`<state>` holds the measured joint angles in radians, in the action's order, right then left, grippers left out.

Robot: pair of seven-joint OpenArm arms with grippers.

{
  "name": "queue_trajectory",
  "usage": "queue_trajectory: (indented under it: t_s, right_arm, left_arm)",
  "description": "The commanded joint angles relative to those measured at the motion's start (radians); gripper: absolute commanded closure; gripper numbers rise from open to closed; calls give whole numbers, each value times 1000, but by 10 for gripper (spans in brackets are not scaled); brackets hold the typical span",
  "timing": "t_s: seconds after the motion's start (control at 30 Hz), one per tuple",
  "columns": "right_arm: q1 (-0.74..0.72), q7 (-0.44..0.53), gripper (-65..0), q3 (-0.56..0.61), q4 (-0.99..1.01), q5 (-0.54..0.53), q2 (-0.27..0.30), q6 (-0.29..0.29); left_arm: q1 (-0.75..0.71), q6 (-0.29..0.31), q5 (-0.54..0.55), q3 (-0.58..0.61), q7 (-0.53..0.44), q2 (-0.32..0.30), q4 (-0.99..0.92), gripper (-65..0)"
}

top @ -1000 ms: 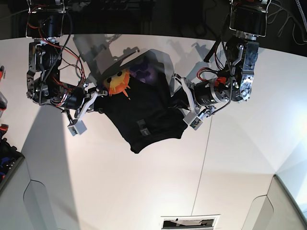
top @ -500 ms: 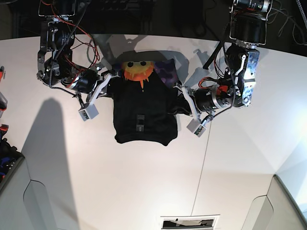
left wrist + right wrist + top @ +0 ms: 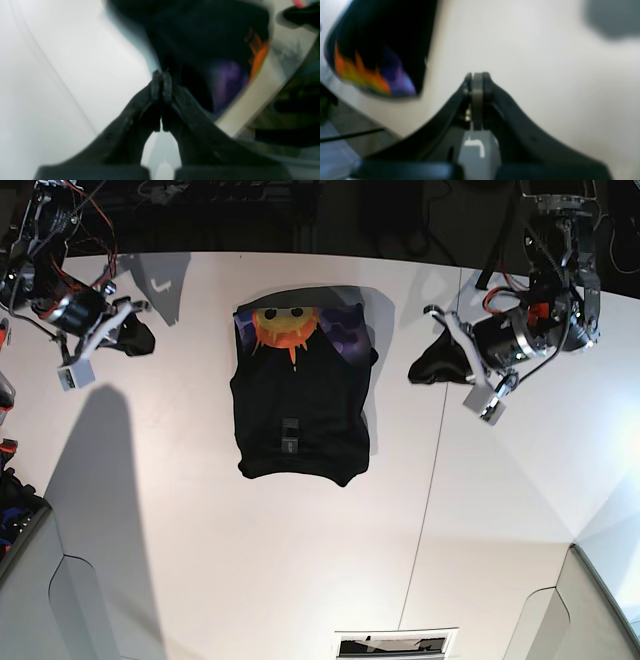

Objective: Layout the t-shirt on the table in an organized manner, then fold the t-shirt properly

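Observation:
The black t-shirt (image 3: 300,405) lies flat on the white table (image 3: 300,560) as a compact rectangle. Its orange sun-face print (image 3: 283,327) and purple patch (image 3: 345,332) are at the far end, and a small grey tag (image 3: 289,432) sits mid-cloth. My left gripper (image 3: 432,365) hovers shut and empty to the shirt's right. My right gripper (image 3: 136,337) is shut and empty, well off to the shirt's left. The left wrist view shows the pressed fingertips (image 3: 161,85) with the t-shirt (image 3: 200,37) blurred beyond. In the right wrist view, the gripper (image 3: 476,85) is shut over bare table, with the t-shirt (image 3: 382,37) at the upper left.
A thin dark seam (image 3: 428,510) runs down the table to the right of the shirt. Red and blue items (image 3: 6,480) sit at the left edge. Grey bin corners (image 3: 60,610) (image 3: 590,610) flank the near side, with a slotted vent (image 3: 395,643) between them.
Both grippers have let go of the t-shirt and drawn apart to the sides. The shirt, held between them before, now rests flat and squared on the table.

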<state>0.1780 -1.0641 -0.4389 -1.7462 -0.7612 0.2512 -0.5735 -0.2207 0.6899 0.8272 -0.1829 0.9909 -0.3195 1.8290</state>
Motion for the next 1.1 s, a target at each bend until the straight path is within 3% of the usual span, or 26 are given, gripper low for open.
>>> queue_trajectory:
  t_s: [0.0,0.1,0.3,0.57,0.73,0.83,0.97,1.07]
  right_arm:
    - [26,15,0,-24,-37,-28,26,-6]
    - [141,12,0,-81,-103,-44,54,-6]
    - [380,-15,0,-149,-222,-77,54,-7]
    - [632,-13,0,-143,-225,-76,53,-6]
    - [703,-14,0,-79,-180,-47,53,0]
    - [701,-18,0,16,-104,25,54,29]
    - [692,-33,0,168,24,92,54,47]
    - [682,-32,0,274,124,157,53,109]
  left_arm:
    - [-29,8,26,-24,-21,-19,49,0]
    - [-173,8,26,-98,-20,-45,141,0]
    - [-473,8,29,-221,-13,-51,257,0]
    - [-747,8,-62,-221,-14,-26,204,0]
    - [-791,8,-247,-158,-17,-27,67,0]
    - [-790,8,-369,-87,-23,-27,-58,0]
    - [-750,-92,-492,24,-35,-27,-234,0]
    - [-675,-108,-518,101,-38,-31,-360,0]
